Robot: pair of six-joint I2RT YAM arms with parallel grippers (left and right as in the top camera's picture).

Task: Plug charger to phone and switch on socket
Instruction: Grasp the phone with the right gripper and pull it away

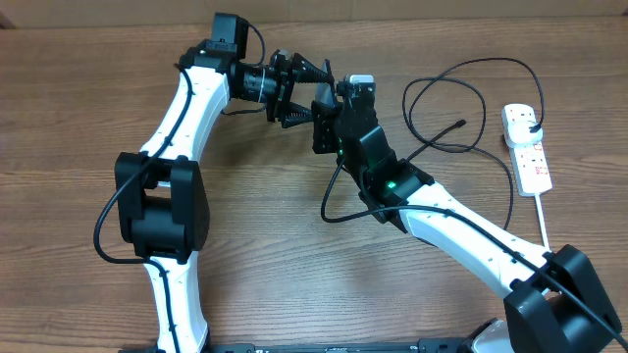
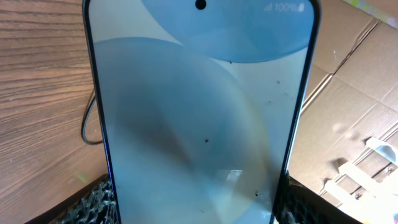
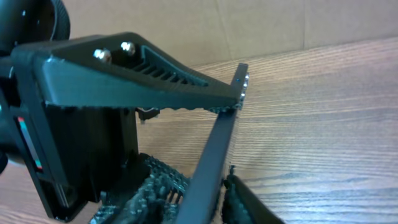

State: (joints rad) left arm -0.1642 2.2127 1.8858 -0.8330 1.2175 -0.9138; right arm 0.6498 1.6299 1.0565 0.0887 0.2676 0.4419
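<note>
The phone (image 2: pixel 199 112), its light-blue screen lit, fills the left wrist view and sits between my left gripper's (image 2: pixel 196 208) jaws. In the right wrist view the phone (image 3: pixel 217 149) shows edge-on as a dark slim bar between my right gripper's (image 3: pixel 211 199) jaws, with a left finger (image 3: pixel 137 78) at its top end. Overhead, both grippers, left (image 1: pixel 294 98) and right (image 1: pixel 324 113), meet at the table's back middle and partly hide the phone. The charger (image 1: pixel 461 98) lies in black loops to the right, its free connector end (image 1: pixel 461 124) on the table. The socket (image 1: pixel 528 152) lies at the far right.
A thick white cord (image 1: pixel 543 221) runs from the socket toward the front right. A black plug (image 1: pixel 530 122) sits on the socket's far end. Cardboard (image 2: pixel 354 93) lies beyond the table's back edge. A thin black cable (image 1: pixel 339 196) hangs by the right arm.
</note>
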